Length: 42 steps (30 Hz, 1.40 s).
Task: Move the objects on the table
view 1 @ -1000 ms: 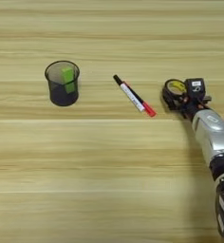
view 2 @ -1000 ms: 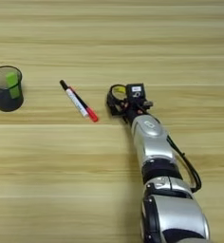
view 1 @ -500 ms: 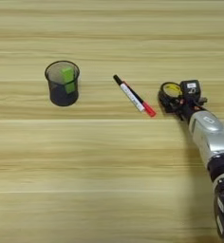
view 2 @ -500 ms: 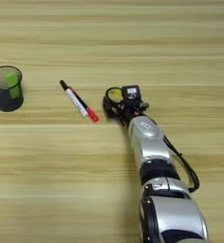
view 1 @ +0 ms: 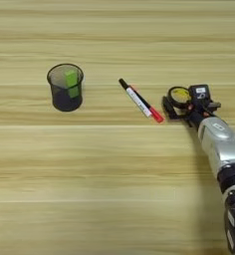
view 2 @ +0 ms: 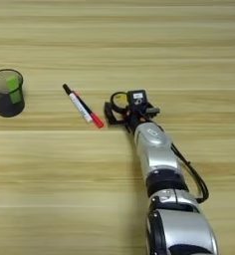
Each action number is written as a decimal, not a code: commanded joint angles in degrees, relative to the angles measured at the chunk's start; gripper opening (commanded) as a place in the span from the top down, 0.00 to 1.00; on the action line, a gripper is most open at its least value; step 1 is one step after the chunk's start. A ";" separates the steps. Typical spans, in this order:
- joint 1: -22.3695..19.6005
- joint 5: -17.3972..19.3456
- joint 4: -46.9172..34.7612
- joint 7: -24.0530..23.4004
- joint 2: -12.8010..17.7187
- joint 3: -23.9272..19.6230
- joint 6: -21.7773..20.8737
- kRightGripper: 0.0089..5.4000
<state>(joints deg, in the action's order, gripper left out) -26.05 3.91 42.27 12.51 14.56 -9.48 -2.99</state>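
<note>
My right arm (view 2: 157, 159) comes in from the 5 o'clock corner, silver forearm running up toward centre-right of the tabletop (view 1: 114, 189). The pincer (view 1: 181, 102) sits at the tape ring (view 1: 179, 95), a small black ring with a yellow inner label, lying at about 3 o'clock from the middle of the left eye view. One black finger shows on the ring's 9 o'clock side, and the block with the white label is a housing on top of the gripper; I cannot tell whether the fingers are actually clamped on it or only standing around it.

Just beside the ring, at its 9 o'clock, lie two markers side by side: a white one, black cap pointing to 11 o'clock, and a black one, red cap pointing to 5 o'clock, flat on the wood. The red cap is near the left finger, a narrow gap between them.

Well apart, out at 9 o'clock, stands a dark mesh cup (view 1: 65, 87), upright, with a green piece (view 1: 71, 82) leaning inside it.

The tabletop is pale yellowish planks, streaks running side to side.
</note>
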 commanded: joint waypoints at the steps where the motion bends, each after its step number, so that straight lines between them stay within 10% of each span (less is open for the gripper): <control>1: -0.86 0.38 -10.13 -2.84 -0.42 -0.40 -0.85 0.01; 25: 13.74 -1.47 -35.46 -2.15 -6.06 7.14 6.29 0.01; 42: 15.30 -1.82 -34.85 2.78 -6.84 11.11 7.16 0.01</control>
<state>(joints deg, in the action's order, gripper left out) -7.54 2.14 8.66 15.40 7.23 1.78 5.54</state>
